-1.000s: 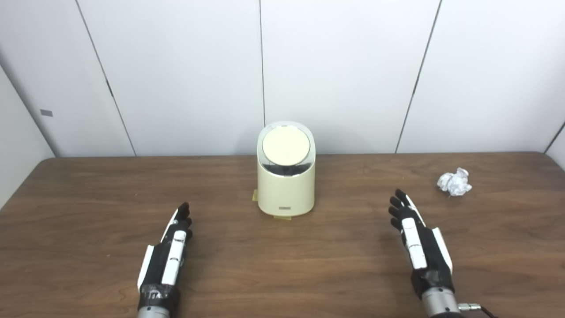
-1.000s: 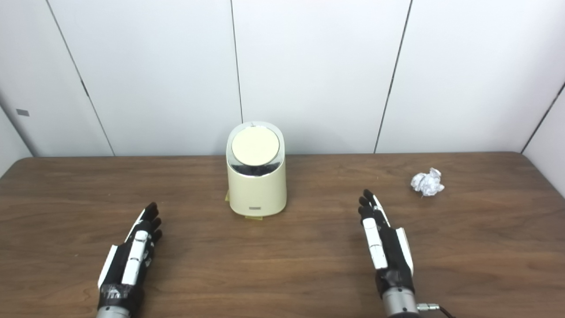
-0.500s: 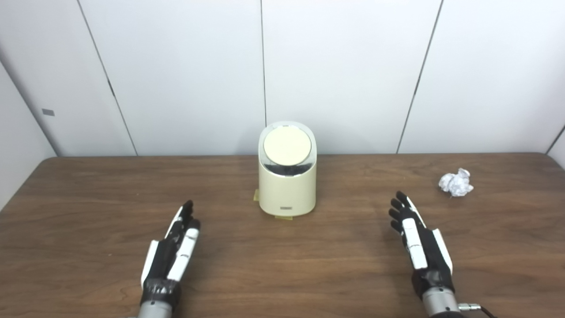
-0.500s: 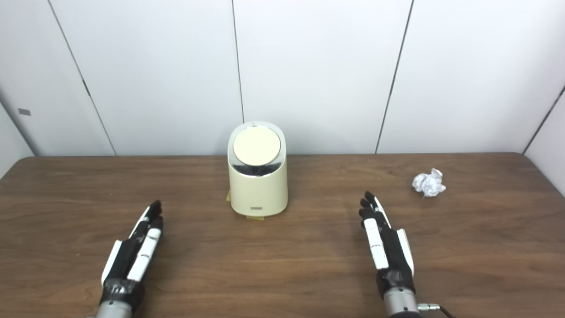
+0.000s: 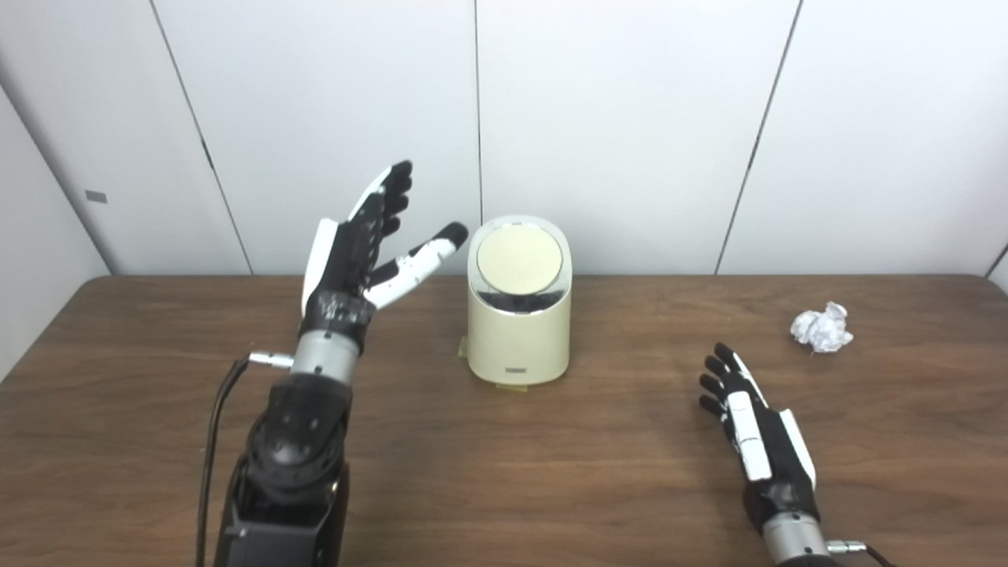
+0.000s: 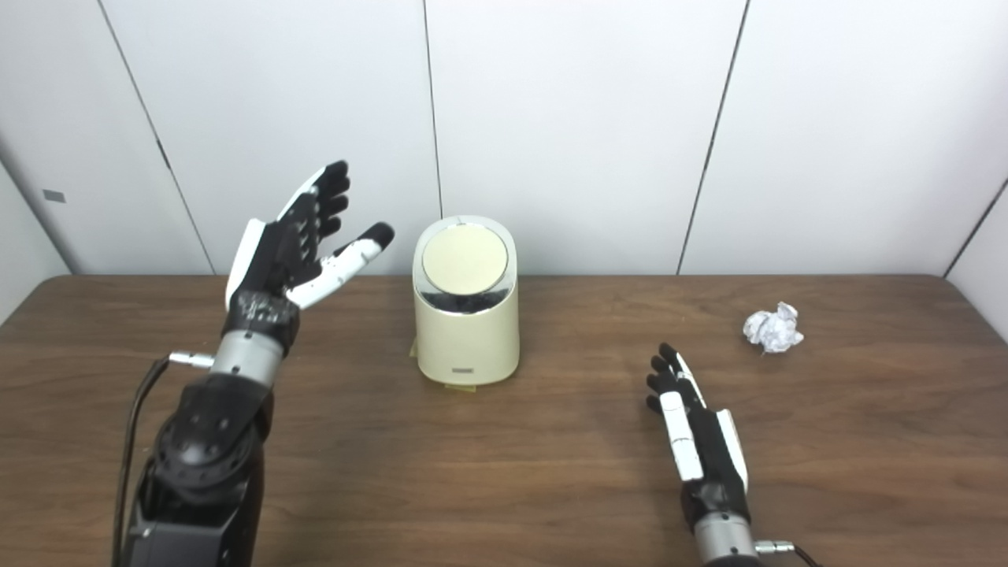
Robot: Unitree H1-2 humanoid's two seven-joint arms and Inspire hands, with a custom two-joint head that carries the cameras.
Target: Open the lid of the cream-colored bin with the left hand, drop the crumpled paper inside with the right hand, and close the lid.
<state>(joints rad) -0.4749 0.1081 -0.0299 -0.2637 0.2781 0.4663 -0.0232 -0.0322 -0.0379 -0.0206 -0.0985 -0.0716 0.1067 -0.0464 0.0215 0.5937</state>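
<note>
A: Bin point(image 5: 518, 315) — where is it seen?
B: Upright near the table's point(image 5: 472, 472) far edge, lid point(image 5: 519, 259) closed.
A: And the left hand point(image 5: 356, 244)?
B: Raised beside the bin, fingers spread, nothing held, the thumb pointed at the lid without touching.
A: The right hand point(image 5: 756, 437)?
B: Held empty above the table, fingers extended. The paper point(image 5: 821, 327) is seen well apart from it, toward the far right.

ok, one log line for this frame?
phase: reach | left hand: open, raised beside bin | lid: shut | right hand: open, low over table | paper: on table
</note>
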